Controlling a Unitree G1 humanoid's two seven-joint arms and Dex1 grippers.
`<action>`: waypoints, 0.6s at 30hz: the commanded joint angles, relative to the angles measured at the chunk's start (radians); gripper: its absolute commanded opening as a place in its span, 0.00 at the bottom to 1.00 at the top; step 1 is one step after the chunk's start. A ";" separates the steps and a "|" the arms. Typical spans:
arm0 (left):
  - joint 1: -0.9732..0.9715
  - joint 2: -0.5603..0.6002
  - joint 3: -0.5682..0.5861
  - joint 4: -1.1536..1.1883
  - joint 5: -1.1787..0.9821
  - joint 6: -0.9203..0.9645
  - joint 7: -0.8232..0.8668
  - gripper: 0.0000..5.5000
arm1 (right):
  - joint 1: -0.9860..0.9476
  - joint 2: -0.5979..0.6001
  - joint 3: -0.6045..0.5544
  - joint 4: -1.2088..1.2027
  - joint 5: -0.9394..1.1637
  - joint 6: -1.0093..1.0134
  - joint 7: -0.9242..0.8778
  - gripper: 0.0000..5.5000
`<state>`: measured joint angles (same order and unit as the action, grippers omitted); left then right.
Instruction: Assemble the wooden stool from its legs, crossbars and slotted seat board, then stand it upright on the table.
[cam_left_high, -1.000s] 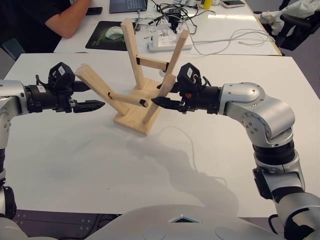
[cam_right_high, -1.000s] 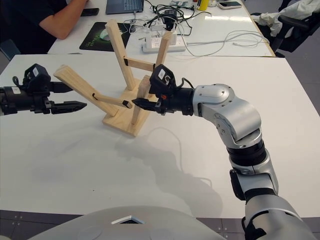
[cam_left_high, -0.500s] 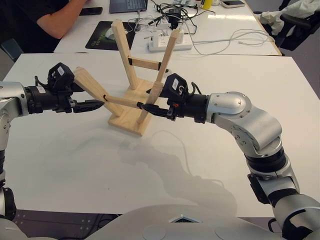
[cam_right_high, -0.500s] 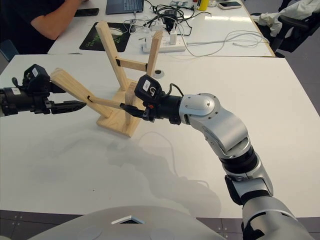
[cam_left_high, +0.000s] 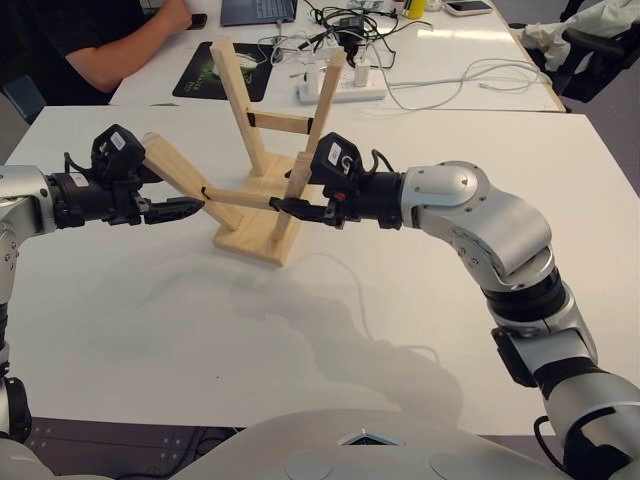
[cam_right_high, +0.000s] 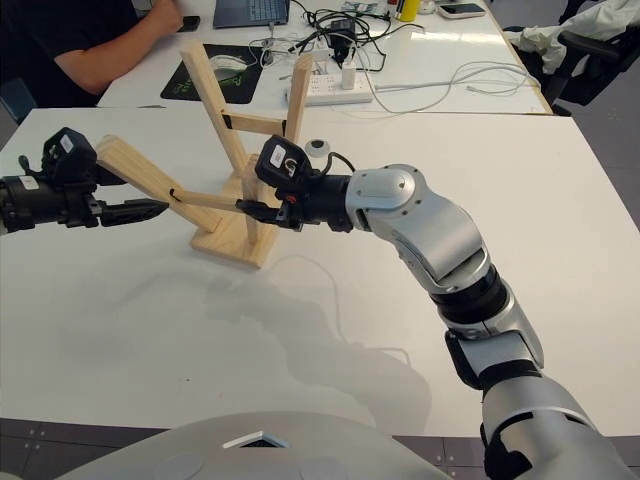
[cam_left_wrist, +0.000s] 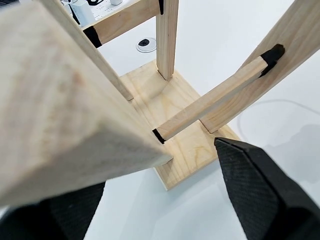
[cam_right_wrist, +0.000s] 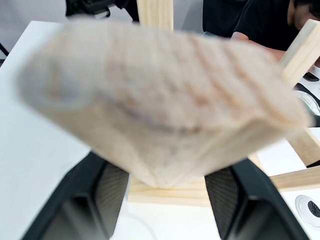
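While the pale wooden stool (cam_left_high: 262, 190) sits upside down toward 11 o'clock on the white desk (cam_left_high: 330, 330), I am watching my two arms close on it from opposite sides. Its flat slotted seat board (cam_left_high: 245, 238) is down on the desk and its four legs point up; I cannot tell whether the board lies flat or rides on one edge.

My right tool (cam_left_high: 284, 205) comes in from 3 o'clock and is clamped on the short front leg (cam_left_high: 288, 226). In the right wrist view that leg's blurred end sits squeezed between the two black fingers (cam_right_wrist: 112, 192).

My left tool (cam_left_high: 188, 207) comes in from 9 o'clock, just under the slanting leg (cam_left_high: 180, 172) that splays out toward it. Its fingers (cam_left_wrist: 255, 195) stand wide apart and grip nothing: the leg runs past above them, and bare desk shows between the leg and one finger.

A thin lower crossbar (cam_left_high: 240, 197) with black-marked ends joins the slanting leg to the clamped one. A second, upper crossbar (cam_left_high: 280, 122) ties the two tall rear legs together at 12 o'clock.

Behind the stool, a small round grey grommet (cam_right_high: 318, 147) is set in the desk. A white power strip (cam_left_high: 345, 90) with tangled cables lies on the next desk beyond.
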<state>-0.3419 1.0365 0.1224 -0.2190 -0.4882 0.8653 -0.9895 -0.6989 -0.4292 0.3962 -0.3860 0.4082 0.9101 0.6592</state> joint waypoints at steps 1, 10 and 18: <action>-0.083 -0.082 -0.047 -0.098 -0.078 0.046 0.009 0.67 | -0.020 0.011 0.025 0.091 -0.042 -0.004 0.005 0.38; -0.248 -0.288 -0.184 -0.275 -0.181 0.238 0.116 0.67 | -0.038 0.034 0.044 0.171 -0.056 -0.026 0.039 0.38; -0.300 -0.442 -0.220 -0.342 -0.235 0.353 0.204 0.67 | -0.093 0.090 0.051 0.277 -0.058 -0.052 0.070 0.38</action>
<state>-0.5423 0.8179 0.0382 -0.3431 -0.4663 1.2192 -0.6435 -0.7513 -0.4511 0.3577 -0.2095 0.3870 0.8466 0.7398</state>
